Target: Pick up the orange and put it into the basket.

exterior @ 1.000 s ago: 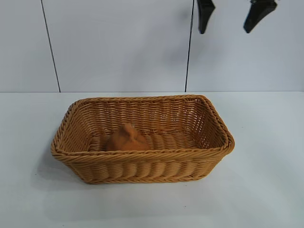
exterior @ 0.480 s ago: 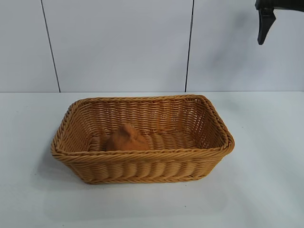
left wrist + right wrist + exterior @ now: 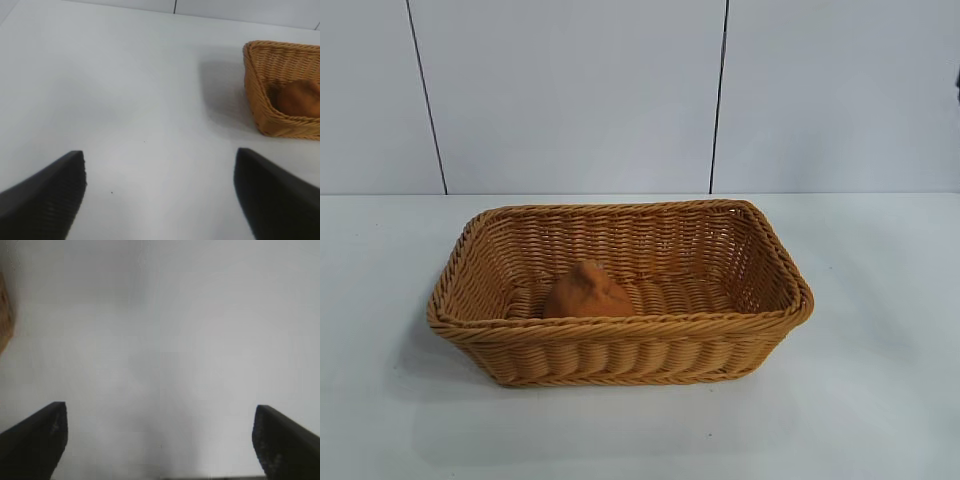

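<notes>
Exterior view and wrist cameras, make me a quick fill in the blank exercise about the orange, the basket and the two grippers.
1. The orange lies inside the ____.
2. The basket stands on a ____ table.
3. The left gripper has its fingers ____, with nothing between them.
4. The right gripper hangs over bare table, holding ____.

Missing words: basket; white; open; nothing

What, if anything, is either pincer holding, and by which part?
Nothing. Both the left pincer and right pincer are open and empty; the orange lies in the basket.

Knobby orange (image 3: 587,291) (brownish, matte), inside tan wicker basket (image 3: 620,357)
</notes>
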